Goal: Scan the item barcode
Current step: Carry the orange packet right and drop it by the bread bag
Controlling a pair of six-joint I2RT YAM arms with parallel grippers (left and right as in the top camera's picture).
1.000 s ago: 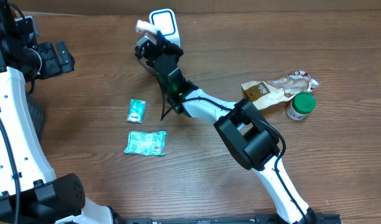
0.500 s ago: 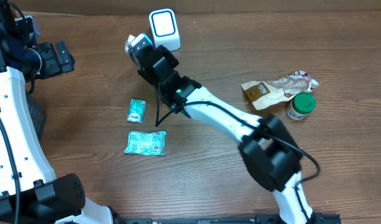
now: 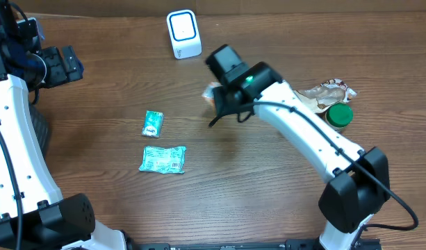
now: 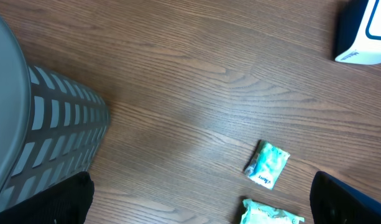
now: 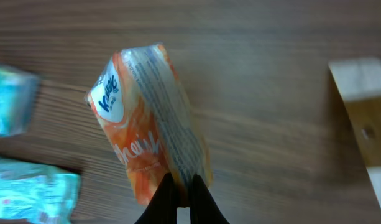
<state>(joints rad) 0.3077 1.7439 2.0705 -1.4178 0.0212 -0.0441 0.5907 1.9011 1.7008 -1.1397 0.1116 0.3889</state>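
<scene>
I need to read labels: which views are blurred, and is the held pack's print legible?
Right wrist: orange tissue pack sharp enough for its logo, fine print smeared, table and teal packets behind blurred. Left wrist: crisp wood grain. Overhead: sharp, but pack mostly hidden.

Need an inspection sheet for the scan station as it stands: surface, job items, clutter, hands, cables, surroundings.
Surface: wooden table, no spill seen.
Job's things: scanner upright at the far edge; orange tissue pack held to its right, not facing it.
Clutter: small teal packet, larger teal packet, crumpled wrapper, green-lidded jar.
Hands: right hand shut on the tissue pack's edge; left hand open, empty, at the left edge.
Cables: black cable loose under the right wrist.
Surroundings: grey slatted bin at the left.
</scene>
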